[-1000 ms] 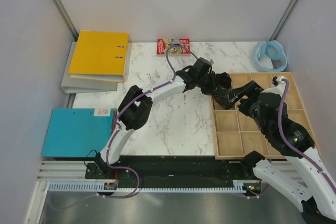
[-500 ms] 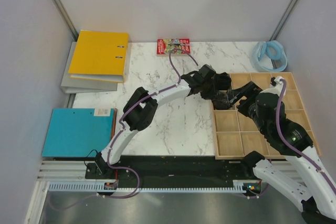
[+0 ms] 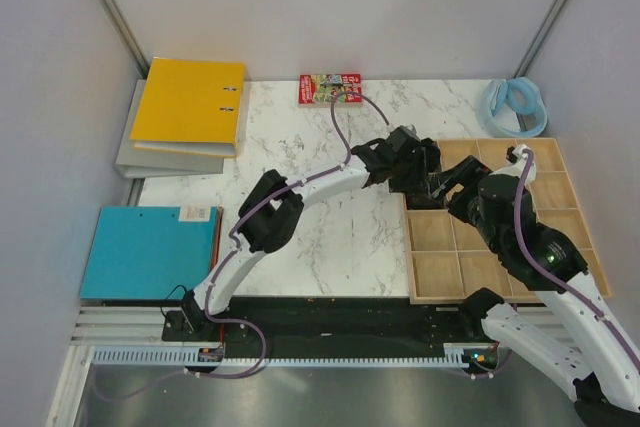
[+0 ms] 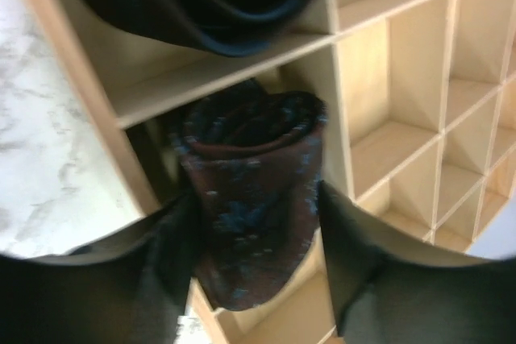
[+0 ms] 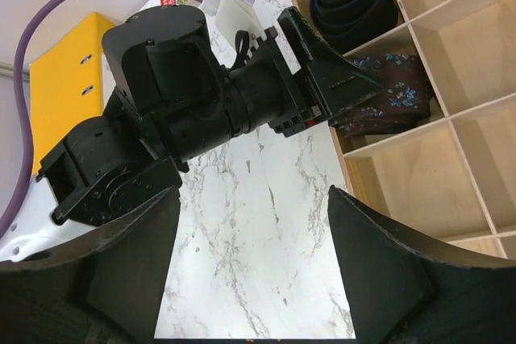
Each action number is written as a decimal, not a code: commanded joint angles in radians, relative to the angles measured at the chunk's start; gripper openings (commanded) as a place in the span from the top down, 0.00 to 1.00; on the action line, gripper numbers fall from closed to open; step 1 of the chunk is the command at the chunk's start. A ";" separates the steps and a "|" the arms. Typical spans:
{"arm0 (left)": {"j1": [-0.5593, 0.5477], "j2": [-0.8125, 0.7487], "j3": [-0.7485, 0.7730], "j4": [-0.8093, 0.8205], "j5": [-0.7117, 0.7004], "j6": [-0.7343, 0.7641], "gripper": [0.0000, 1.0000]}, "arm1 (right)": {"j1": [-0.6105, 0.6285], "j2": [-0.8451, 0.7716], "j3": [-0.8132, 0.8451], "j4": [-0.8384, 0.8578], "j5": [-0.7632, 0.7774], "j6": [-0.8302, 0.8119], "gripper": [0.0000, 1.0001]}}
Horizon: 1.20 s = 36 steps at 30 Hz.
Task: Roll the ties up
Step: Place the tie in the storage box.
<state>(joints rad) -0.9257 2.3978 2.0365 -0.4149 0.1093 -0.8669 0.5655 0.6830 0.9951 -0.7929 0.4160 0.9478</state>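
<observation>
A rolled tie [image 4: 250, 142], dark brown with small blue flecks, stands in the second cell of the wooden organizer [image 4: 226, 70]. My left gripper [image 4: 256, 195] straddles it, open. A strip of pale wood shows between the right finger [image 4: 355, 239] and the coil, while the left finger lies close against the fabric. A second, darker coiled tie [image 4: 218, 6] fills the cell behind. In the right wrist view, the left gripper [image 5: 322, 70] reaches into the organizer [image 5: 451, 159] over the flecked tie [image 5: 387, 94]. My right gripper [image 5: 254, 199] hovers open over the organizer, holding nothing.
The organizer [image 3: 440, 272] of square cells lies at the table's right. A yellow binder [image 3: 190, 102] on a grey one [image 3: 135, 159] sits back left, a teal binder [image 3: 145, 252] front left, a red book [image 3: 330, 87] at the back, and a pale blue looped band [image 3: 515, 107] back right.
My left arm has lowered the rolled tie into the organizer cell. Its jaws have parted from the coil. The right arm shifted slightly left.
</observation>
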 commanded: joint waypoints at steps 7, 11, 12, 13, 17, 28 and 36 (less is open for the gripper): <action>-0.021 -0.158 -0.091 -0.062 -0.029 0.101 0.16 | -0.001 0.041 0.005 0.055 -0.036 0.006 0.17; -0.021 -0.233 -0.159 -0.062 -0.063 0.121 0.05 | -0.003 0.056 0.014 0.057 -0.045 0.005 0.16; -0.021 -0.252 -0.170 -0.065 -0.077 0.137 0.03 | -0.001 0.058 0.016 0.060 -0.048 0.002 0.16; -0.019 -0.281 -0.183 -0.067 -0.085 0.144 0.01 | -0.001 0.061 0.017 0.060 -0.055 0.002 0.16; -0.010 -0.370 -0.260 -0.079 -0.129 0.174 0.00 | -0.001 0.069 0.014 0.083 -0.085 -0.015 0.11; 0.056 -0.687 -0.571 -0.056 -0.186 0.190 0.03 | -0.003 0.112 0.004 0.141 -0.147 -0.026 0.04; 0.132 -0.920 -0.832 -0.058 -0.146 0.204 0.07 | -0.001 0.199 -0.047 0.256 -0.266 -0.024 0.02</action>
<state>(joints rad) -0.8280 1.5936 1.2999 -0.4801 -0.0429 -0.7078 0.5655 0.8242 0.9764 -0.6331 0.2333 0.9291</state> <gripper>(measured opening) 0.937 0.980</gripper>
